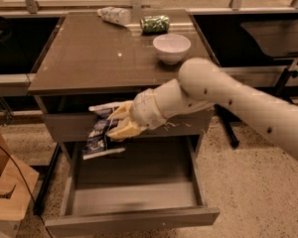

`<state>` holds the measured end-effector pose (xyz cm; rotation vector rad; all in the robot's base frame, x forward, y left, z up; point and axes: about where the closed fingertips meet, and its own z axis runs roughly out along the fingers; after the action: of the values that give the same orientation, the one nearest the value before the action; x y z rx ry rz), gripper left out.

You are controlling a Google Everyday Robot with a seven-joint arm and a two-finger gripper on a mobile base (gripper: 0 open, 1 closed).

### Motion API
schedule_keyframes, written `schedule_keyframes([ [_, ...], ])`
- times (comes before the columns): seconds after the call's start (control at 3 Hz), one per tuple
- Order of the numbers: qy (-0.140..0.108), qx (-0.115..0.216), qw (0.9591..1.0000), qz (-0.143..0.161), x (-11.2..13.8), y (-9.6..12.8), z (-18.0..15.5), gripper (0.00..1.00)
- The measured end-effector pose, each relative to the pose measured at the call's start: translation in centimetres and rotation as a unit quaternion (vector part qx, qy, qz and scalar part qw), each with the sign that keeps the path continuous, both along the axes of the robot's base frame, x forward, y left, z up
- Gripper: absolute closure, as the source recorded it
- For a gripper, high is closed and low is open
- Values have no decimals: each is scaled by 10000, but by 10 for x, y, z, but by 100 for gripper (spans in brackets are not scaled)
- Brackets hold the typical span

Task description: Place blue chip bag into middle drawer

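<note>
Gripper (120, 124) w/ fingers clamped on blue chip bag (96, 137), above open middle drawer (134, 198) back-left; lowering + release left to do.
</note>
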<state>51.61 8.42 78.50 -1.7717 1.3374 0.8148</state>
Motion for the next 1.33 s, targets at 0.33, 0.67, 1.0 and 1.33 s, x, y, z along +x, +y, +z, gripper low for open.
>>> schedule_keyframes([
  [0.33, 197, 138, 9995, -193, 11, -8, -54, 100],
  [0.67, 434, 345, 9969, -552, 12, -21, -106, 100],
  [1.0, 774, 587, 9902, -1003, 8, -38, -170, 100],
  [1.33, 1069, 722, 9836, -1260, 2, -48, -211, 100],
])
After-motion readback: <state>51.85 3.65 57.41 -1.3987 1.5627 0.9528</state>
